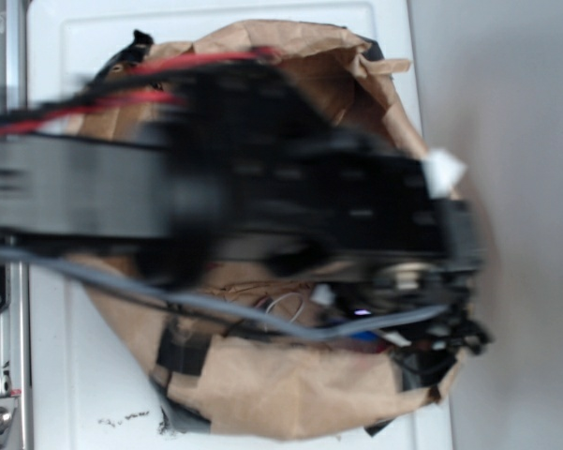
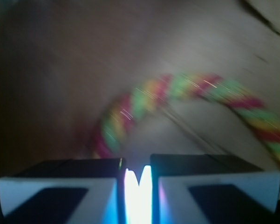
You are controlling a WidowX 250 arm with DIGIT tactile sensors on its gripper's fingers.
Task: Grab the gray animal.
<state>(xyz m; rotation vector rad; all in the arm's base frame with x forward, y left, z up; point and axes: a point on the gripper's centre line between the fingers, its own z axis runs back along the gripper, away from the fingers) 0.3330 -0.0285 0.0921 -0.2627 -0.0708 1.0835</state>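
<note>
The black arm [image 1: 215, 178] fills the exterior view, blurred, stretching from the left edge across a crumpled brown paper bag [image 1: 290, 394] that lies on the white worktop [image 1: 84, 375], with red cables [image 1: 169, 80] along its top and a gray cable [image 1: 215, 305] sagging beneath it. In the wrist view the end effector [image 2: 137, 182] sits at the bottom of the frame, its two black, white-edged fingers [image 2: 60, 186] drawn close with only a narrow, brightly lit slit between them and nothing seen gripped there. Beyond them a multicoloured twisted rope [image 2: 186, 93] of red, green and yellow arcs over a brown surface, all blurred. The gray animal cannot be made out in either view; the arm covers most of the bag's middle in the exterior view.
</note>
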